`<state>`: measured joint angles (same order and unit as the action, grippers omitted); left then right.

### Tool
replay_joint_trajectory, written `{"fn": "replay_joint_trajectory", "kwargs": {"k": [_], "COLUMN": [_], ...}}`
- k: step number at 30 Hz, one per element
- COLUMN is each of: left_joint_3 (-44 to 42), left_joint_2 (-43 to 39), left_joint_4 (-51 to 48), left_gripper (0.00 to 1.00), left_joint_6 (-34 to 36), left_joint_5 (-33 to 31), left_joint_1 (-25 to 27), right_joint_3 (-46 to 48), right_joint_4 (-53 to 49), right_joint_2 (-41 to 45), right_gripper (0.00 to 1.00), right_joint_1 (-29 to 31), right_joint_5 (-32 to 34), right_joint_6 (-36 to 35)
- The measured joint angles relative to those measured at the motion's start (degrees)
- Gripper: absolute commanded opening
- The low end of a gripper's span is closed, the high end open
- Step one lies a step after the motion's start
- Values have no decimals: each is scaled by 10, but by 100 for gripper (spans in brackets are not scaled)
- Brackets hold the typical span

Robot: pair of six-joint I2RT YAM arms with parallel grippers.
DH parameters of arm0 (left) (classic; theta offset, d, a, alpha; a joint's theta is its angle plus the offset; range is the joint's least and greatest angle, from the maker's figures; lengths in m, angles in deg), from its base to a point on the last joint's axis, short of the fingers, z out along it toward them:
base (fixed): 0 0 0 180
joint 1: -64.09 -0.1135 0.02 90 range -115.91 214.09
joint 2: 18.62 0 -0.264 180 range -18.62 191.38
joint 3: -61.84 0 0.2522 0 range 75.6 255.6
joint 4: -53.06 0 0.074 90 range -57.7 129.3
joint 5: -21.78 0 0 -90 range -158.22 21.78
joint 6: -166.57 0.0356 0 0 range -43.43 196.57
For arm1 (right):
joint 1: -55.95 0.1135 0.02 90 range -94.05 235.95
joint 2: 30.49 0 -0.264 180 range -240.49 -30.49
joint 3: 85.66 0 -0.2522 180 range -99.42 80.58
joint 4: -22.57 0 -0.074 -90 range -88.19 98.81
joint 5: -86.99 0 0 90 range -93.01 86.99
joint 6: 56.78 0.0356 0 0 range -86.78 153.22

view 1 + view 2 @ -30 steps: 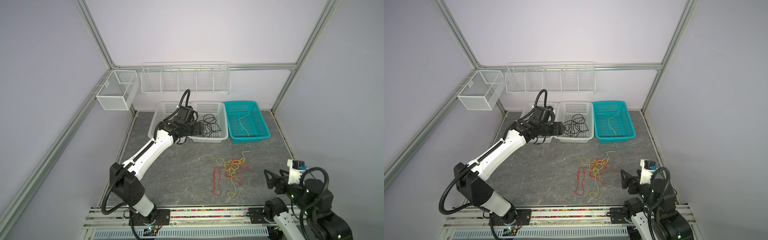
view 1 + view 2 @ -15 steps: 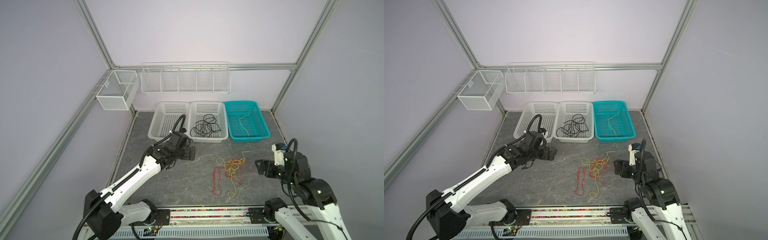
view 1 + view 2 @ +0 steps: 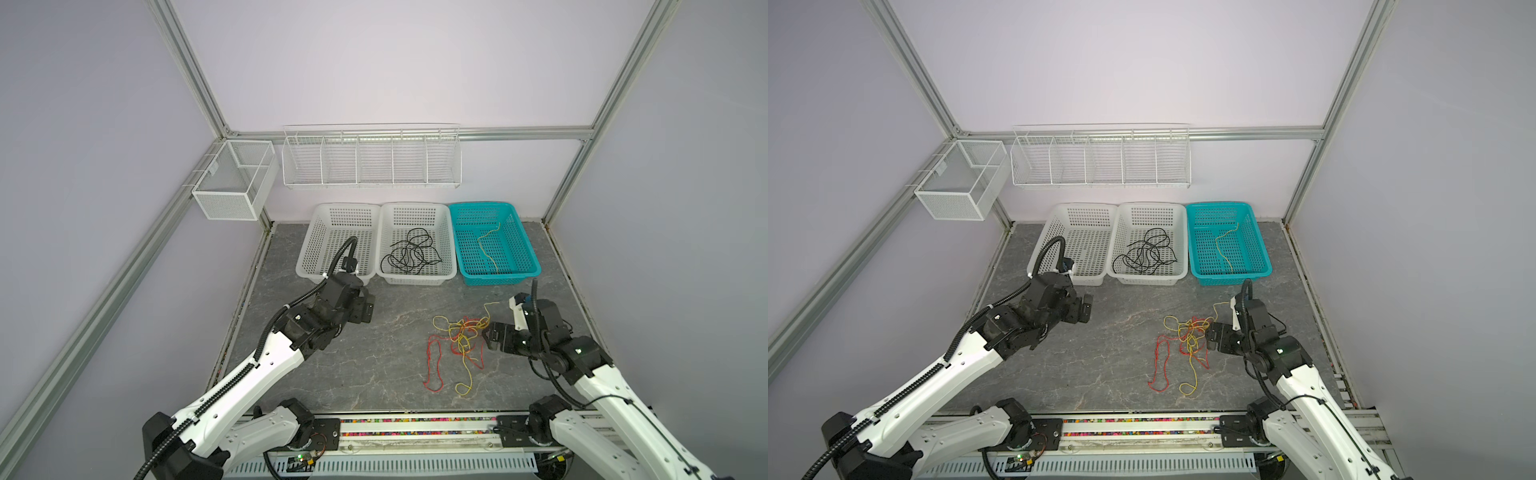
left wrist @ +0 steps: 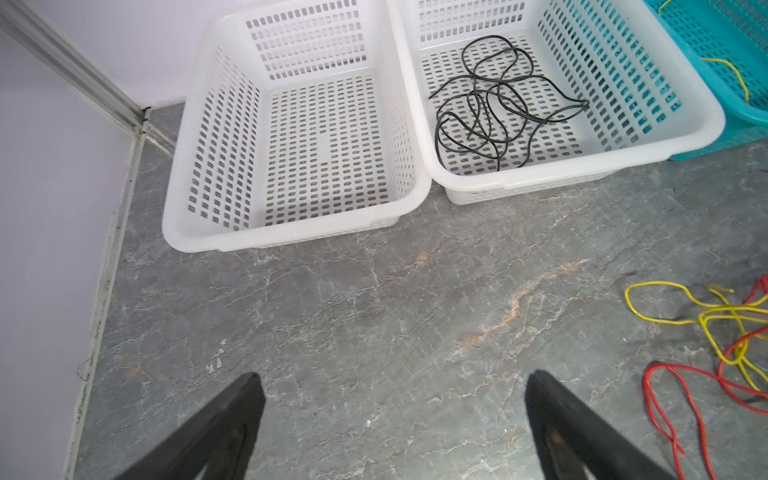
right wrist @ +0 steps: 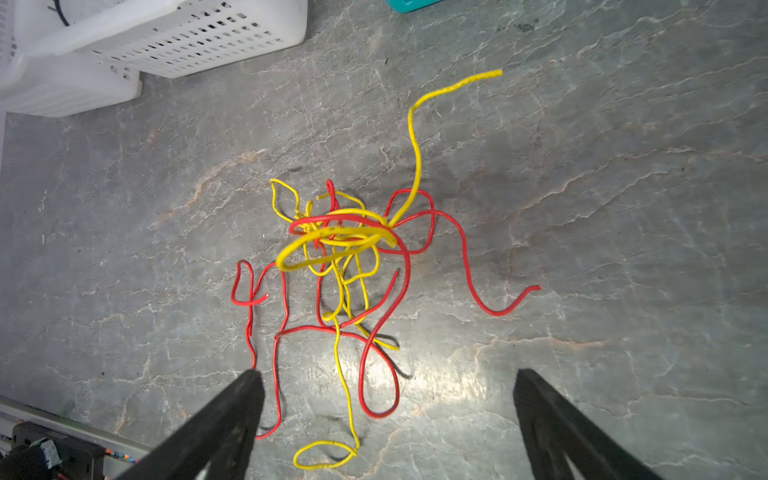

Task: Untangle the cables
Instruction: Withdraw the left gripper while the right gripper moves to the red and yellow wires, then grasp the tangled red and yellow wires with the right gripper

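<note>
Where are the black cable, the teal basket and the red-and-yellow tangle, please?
black cable (image 3: 407,254): in a top view, on the middle of its coil.
teal basket (image 3: 498,276): in a top view, on its front wall.
red-and-yellow tangle (image 5: 336,237): in the right wrist view, on the central knot.

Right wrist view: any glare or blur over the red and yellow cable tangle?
Right wrist view: bright glare on the tabletop at the edge of the cable tangle; its raised yellow loop is slightly soft, flat strands sharp. Both top views: even light, faint shadows, no glare.
</note>
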<state>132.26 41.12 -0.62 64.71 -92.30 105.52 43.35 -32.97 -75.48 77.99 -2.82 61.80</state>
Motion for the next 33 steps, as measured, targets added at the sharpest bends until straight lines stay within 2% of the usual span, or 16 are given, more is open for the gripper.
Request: {"fn": "replay_joint_trajectory", "kwargs": {"k": [12, 18, 24, 29, 33], "left_joint_3": [-4, -4, -4, -4, -4], "left_joint_2": [-12, -12, -12, -12, -12], "left_joint_4": [0, 0, 0, 0, 0], "left_gripper": [100, 100, 100, 100, 100], "left_joint_6": [4, 4, 4, 4, 4], "left_joint_5": [-16, -16, -16, -16, -16], "left_joint_1": [0, 0, 0, 0, 0], "right_joint_3": [52, 68, 78, 65, 20], "right_joint_4": [117, 161, 182, 184, 177], "right_joint_2": [-91, -132, -148, -151, -171], "right_gripper": [58, 47, 25, 7, 7], "right_joint_1": [11, 15, 28, 72, 133], "right_joint_5": [15, 15, 15, 23, 42], "right_joint_6": [11, 14, 16, 16, 14]}}
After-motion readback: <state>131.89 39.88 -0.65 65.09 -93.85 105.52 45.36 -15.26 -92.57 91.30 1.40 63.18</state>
